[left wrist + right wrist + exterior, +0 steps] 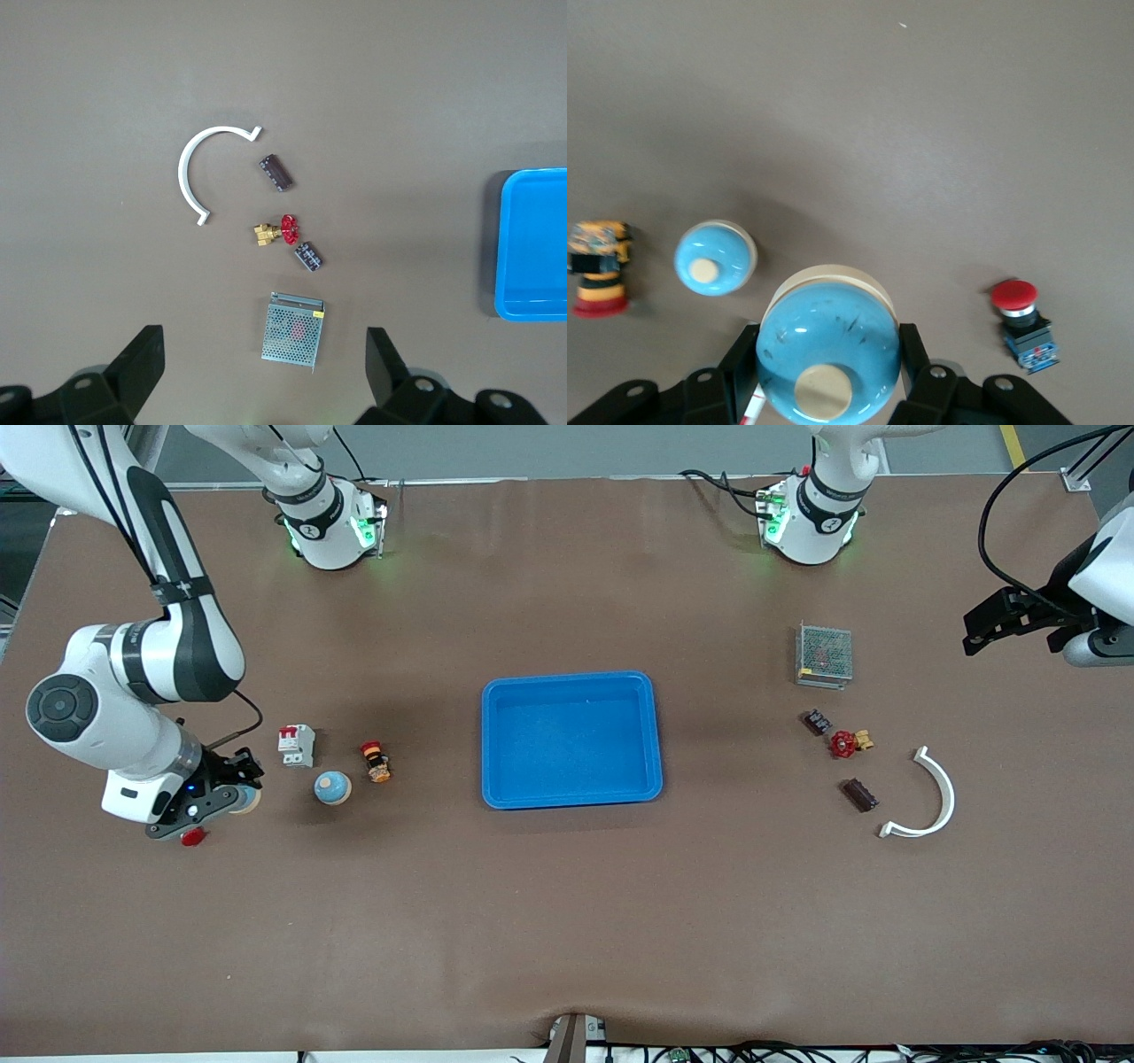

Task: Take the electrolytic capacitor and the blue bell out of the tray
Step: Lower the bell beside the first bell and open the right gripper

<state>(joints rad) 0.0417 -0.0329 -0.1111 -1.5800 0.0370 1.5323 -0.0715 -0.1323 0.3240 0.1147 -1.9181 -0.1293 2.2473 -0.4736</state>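
The white curved bracket [930,797] lies nearest the front camera, at the left arm's end of the desk [567,921].

The right gripper [232,793] has its fingers [914,354] clamped on a bell [827,350], a glossy blue dome with a cream button on top and a cream base rim, held well above the desk at the right arm's end. A second bell [332,786] of the same look sits on the desk beside it, toward the tray. There are two red push buttons: one [192,836] just by the gripper, one [376,762] lying on its side near the second bell. One white circuit breaker [297,745] stands close by.

One blue tray [571,740] sits mid-desk.

The left gripper [1005,624] waits high at its end, fingers [142,363] spread wide. Under it lie two dark capacitors [859,794] [817,721], ribbed brown blocks, one red-handled brass valve [848,743] between them, and one mesh-covered power supply [824,655].
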